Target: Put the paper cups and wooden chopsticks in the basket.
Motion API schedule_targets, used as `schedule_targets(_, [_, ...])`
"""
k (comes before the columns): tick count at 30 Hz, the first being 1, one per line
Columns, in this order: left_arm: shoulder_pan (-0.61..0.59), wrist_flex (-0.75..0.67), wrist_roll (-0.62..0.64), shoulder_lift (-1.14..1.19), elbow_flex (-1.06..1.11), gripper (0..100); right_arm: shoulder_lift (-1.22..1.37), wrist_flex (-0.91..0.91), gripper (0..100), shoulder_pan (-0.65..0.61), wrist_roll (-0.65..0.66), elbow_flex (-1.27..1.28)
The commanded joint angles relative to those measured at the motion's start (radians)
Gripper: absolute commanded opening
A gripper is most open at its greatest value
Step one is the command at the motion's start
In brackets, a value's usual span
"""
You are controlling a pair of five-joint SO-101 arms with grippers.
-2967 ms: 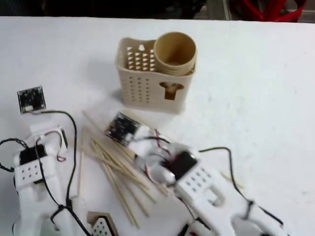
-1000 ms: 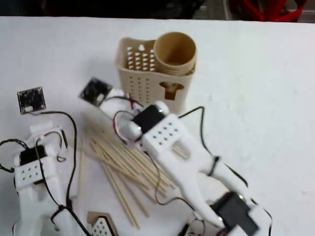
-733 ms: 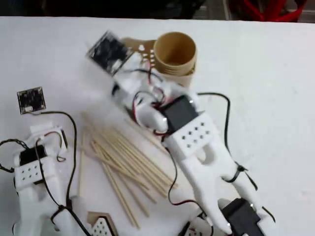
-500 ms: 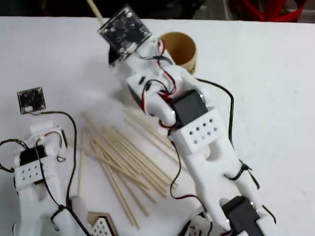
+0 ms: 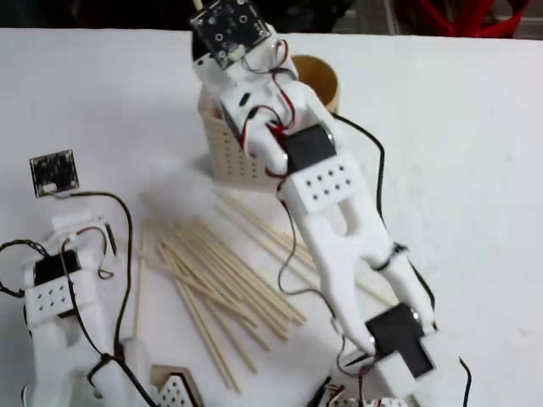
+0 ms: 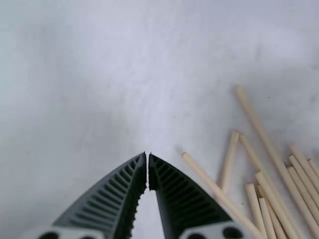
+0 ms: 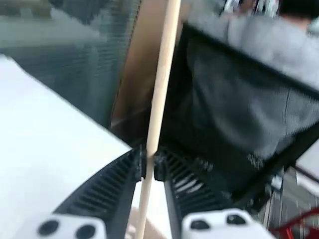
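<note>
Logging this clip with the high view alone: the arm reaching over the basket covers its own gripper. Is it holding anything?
Observer: Yes. The right gripper is shut on a single wooden chopstick, which runs up past its fingertips.
Operator: And the left one, is it carrying something too?
Observer: No. The left gripper is shut with nothing between its fingers, and bare white table lies beyond its tips.
Operator: Is it touching the pile?
Observer: No. The loose chopsticks lie off to one side of it, clear of its tips.
</note>
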Motion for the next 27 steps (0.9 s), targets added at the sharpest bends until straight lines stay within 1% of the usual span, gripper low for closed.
schedule_targets(1, [-0.008, -0.023, -0.008, -0.030, -0.005, 3, 0.012, 0.019, 2.4, 0.021, -0.008, -0.018])
schedule_targets(3, [-0.008, -0.023, -0.008, -0.030, -0.005, 3, 0.015, 0.050, 2.9, 0.021, -0.008, -0.018])
schedule_targets(6, [-0.008, -0.023, -0.008, -0.030, -0.005, 3, 0.012, 0.087, 8.0, 0.016, -0.018, -0.023])
schedule_targets(8, [-0.008, -0.023, -0.008, -0.030, -0.005, 3, -0.001, 0.104, 10.1, 0.021, -0.077, -0.023])
schedule_targets(10, [-0.008, -0.023, -0.008, -0.030, -0.005, 3, -0.028, 0.134, 10.2, 0.022, -0.117, -0.023])
schedule_targets(13, [-0.008, -0.023, -0.009, -0.030, -0.005, 3, -0.091, 0.211, 10.2, 0.015, -0.120, -0.023])
schedule_targets(15, [-0.008, -0.023, -0.009, -0.030, -0.005, 3, -0.140, 0.282, 10.1, 0.013, -0.126, -0.015])
schedule_targets(19, [-0.008, -0.023, -0.009, -0.030, -0.005, 3, -0.220, 0.483, 10.1, 0.012, -0.126, -0.015])
schedule_targets(23, [-0.008, -0.023, -0.009, -0.030, -0.005, 3, -0.257, 0.673, 10.1, 0.012, -0.127, -0.015])
schedule_targets(27, [-0.008, -0.023, -0.009, -0.030, -0.005, 3, -0.269, 0.814, 10.1, 0.001, -0.127, -0.015])
